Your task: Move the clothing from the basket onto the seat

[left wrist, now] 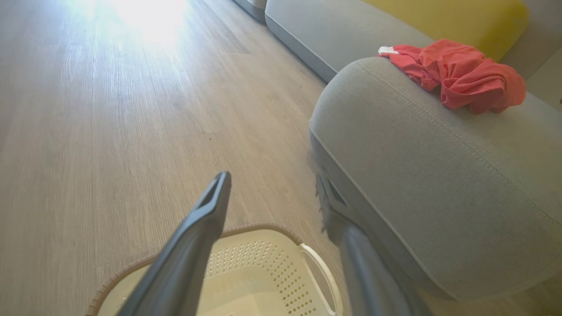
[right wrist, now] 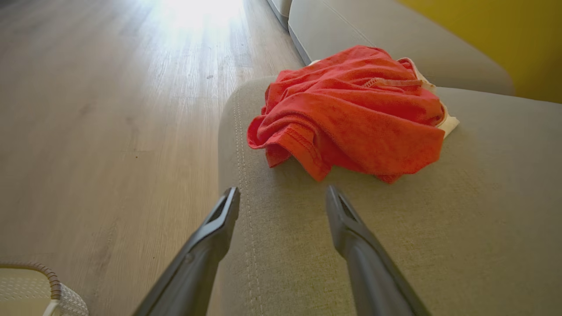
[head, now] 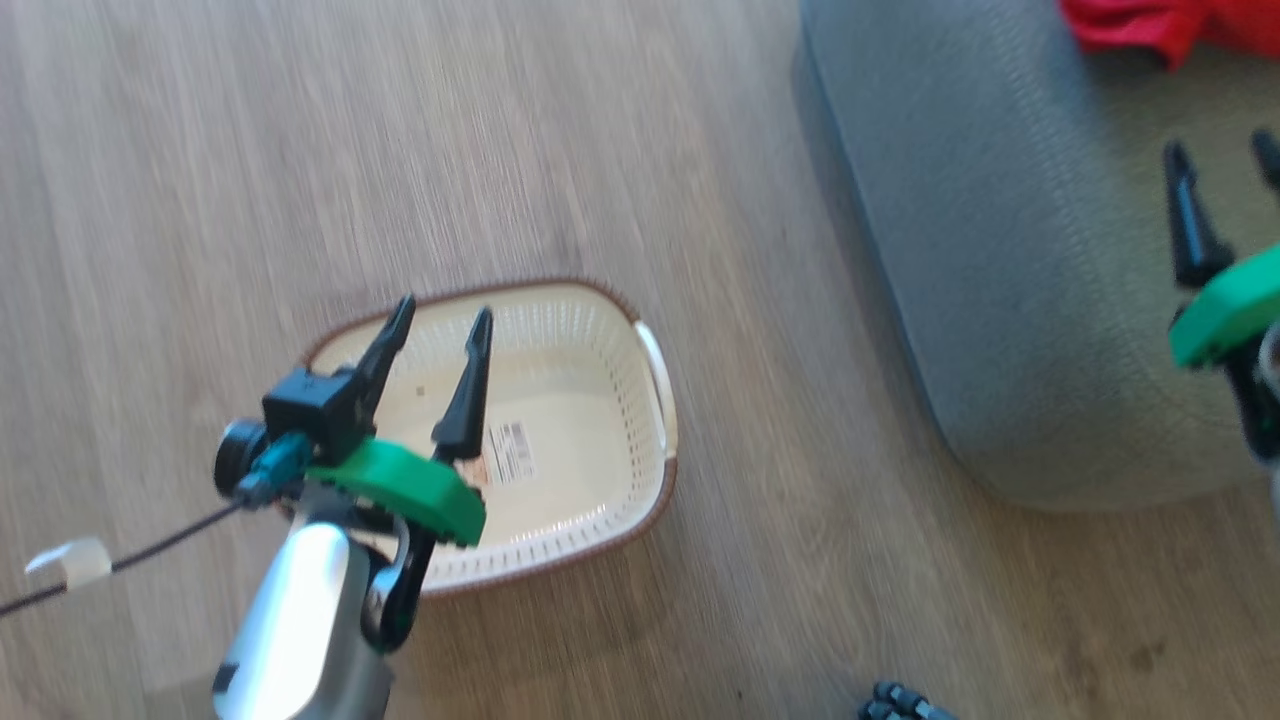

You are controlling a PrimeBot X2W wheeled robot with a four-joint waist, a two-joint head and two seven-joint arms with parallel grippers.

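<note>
Head view: the basket (head: pixel 600 330) on the floor looks empty, only its label showing, so I'd judge the moving step not yet done. The next move calls for grasping the clothing on the seat. The left gripper (head: pixel 444 308) hangs over the basket, fingers spread. The right gripper (head: pixel 1222 147) hovers over the seat (head: pixel 980 250), fingers apart, holding nothing.

Left wrist view: the clothing (left wrist: pixel 461 74) lies heaped by the seat's rounded edge.

Right wrist view: it sits just beyond the spread fingers (right wrist: pixel 219 228), untouched.
</note>
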